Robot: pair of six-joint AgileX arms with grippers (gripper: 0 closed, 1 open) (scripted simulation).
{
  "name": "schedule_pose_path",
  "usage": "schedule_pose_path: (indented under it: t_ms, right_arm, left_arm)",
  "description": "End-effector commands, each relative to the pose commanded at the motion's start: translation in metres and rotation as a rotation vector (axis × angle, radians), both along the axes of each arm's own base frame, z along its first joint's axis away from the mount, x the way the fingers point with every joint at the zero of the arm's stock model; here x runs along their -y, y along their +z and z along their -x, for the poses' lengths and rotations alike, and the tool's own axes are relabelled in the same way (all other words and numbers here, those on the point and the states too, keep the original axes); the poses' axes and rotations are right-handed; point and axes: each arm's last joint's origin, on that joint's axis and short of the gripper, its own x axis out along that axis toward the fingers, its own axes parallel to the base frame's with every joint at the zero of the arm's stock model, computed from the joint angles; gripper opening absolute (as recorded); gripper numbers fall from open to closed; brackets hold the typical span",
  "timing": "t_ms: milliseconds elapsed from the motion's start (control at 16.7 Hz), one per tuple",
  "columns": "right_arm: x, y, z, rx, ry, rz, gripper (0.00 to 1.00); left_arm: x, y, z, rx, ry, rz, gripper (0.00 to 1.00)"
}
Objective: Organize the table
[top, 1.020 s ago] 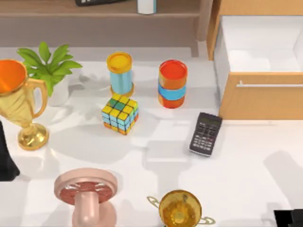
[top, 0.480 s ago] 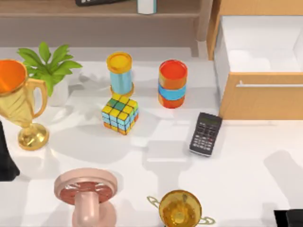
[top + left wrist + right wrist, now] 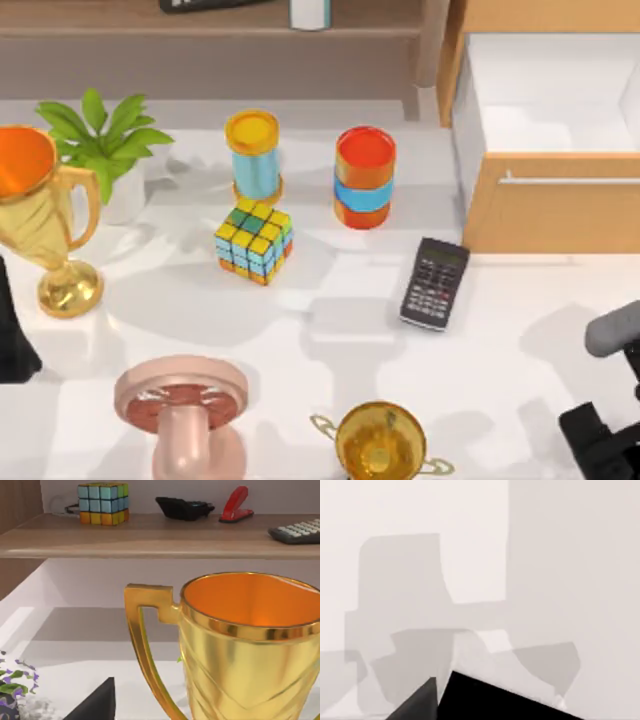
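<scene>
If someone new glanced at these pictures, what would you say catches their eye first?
Probably the big gold trophy with its orange bowl at the table's left edge, beside the green plant. Next, the colourful puzzle cube mid-table, behind it two bright canisters.

Wood shelf (image 3: 200, 20), drawer unit (image 3: 550, 215) behind.
</scene>
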Motion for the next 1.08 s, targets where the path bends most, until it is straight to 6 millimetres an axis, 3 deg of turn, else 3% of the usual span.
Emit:
schedule_pose_path:
  t_ms: [540, 1080]
  right_arm:
    - [-0.037, -0.016, -0.048, 0.655, 0.516, 0.304, 1.0]
    - [-0.016, -0.046, -0.064, 0.974, 0.67, 0.817, 1.0]
  left_arm:
    - [0.0, 0.0, 0.0, 0.0, 0.0, 0.0, 1.0]
    - [0.0, 0.0, 0.0, 0.0, 0.0, 0.0, 1.0]
